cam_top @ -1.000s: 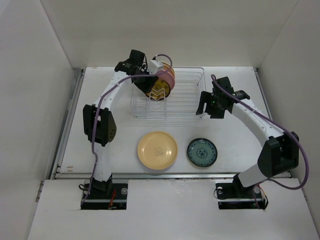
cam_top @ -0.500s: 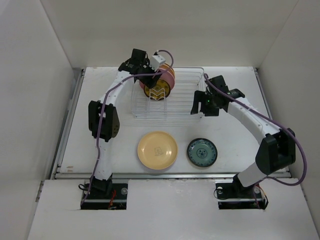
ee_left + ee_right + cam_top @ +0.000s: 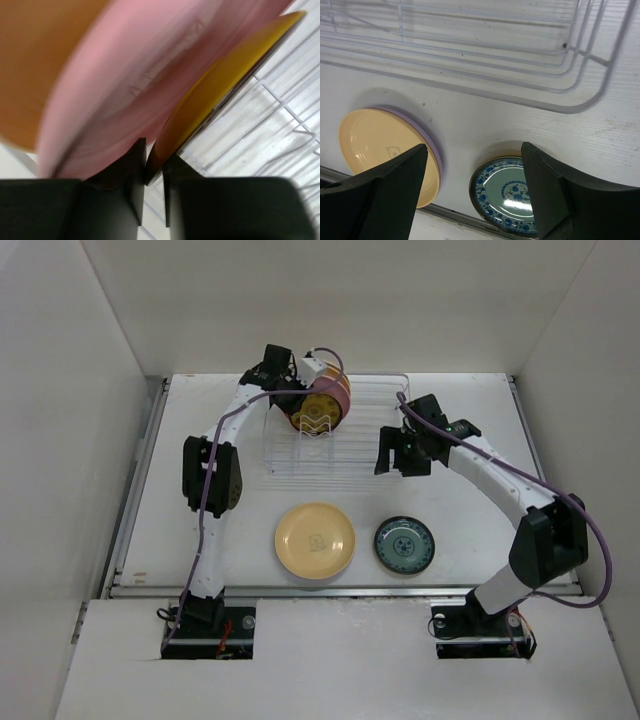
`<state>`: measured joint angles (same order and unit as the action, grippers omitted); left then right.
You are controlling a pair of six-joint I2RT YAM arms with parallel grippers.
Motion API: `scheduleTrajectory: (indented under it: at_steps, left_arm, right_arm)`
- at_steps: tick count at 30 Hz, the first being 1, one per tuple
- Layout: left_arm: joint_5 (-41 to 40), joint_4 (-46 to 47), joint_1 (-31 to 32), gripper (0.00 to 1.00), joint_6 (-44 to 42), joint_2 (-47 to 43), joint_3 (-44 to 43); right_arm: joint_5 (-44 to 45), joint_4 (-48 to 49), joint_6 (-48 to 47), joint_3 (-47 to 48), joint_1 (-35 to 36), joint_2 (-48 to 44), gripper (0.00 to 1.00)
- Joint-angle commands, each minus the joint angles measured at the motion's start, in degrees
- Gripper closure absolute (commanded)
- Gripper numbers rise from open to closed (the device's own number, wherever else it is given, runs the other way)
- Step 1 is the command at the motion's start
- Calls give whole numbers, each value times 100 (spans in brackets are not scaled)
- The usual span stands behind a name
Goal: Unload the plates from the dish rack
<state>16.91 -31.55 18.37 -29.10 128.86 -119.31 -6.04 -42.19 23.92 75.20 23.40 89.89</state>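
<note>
Left hand (image 3: pixel 152 156) grips yellow plate (image 3: pixel 215 85) in dish rack (image 3: pixel 365 435); right hand (image 3: pixel 474 147) gapes.

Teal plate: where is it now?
Top view, right of center: the teal plate lies flat on the table, right of the cream plate, in front of the dish rack.

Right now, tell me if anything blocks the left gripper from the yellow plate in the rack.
Nothing visible does. The fingers of the left gripper stand on either side of the rim of the yellow plate. The pink plate lies close against one finger, outside the gap. Whether the grip is closed tight cannot be told.
</note>
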Motion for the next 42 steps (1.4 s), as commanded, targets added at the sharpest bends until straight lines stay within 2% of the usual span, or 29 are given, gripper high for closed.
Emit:
scheduleTrajectory:
  at_steps: [1,2,11,16,24,30,33,34,35,36,38,39,41,42]
  left_arm:
    - [146,193,-61,93,238,-18,-198]
    - [7,298,-62,100,325,-79,-198]
    - [-47,422,-62,100,115,-888,83]
    - [434,422,-132,100,107,-1204,83]
    - [1306,-52,-246,100,738,-1389,-207]
    - [1956,-1009,-246,100,1931,-1574,-480]
    - [2342,-1905,-246,100,2128,-1574,-594]
    - [2344,-2438,-107,100,2128,-1574,-594]
    - [2344,-2444,-36,100,2128,-1574,-594]
    - [2422,-3018,43,100,2015,-1574,-594]
    - [2659,-3601,227,100,1804,-1400,-533]
    - [2764,-4108,472,100,1472,-1329,-480]
    - [2818,-4499,789,100,1145,-1127,-348]
    - [2818,-4648,1165,100,996,-1065,-348]
  right_arm:
    - [15,-70,-63,250,95,-58,19]
    - [15,-70,-63,250,95,-59,19]
    - [120,-70,-11,250,279,-59,19]
    - [121,-70,42,302,332,-59,19]
    - [121,36,-63,355,385,-173,19]
    - [138,97,-63,408,385,-630,13]
    - [918,-236,452,794,385,-937,12]
    - [1573,-498,847,1012,385,-1138,12]
    - [1928,-666,851,1127,385,-1236,12]
    - [2271,-841,1242,1250,385,-1324,12]
    - [3156,-1341,1588,1496,385,-1500,12]
    - [3388,-1483,1746,1498,385,-1683,12]
    - [3862,-1773,2115,1550,385,-1895,12]
    - [3978,-1844,2221,1481,385,-2131,12]
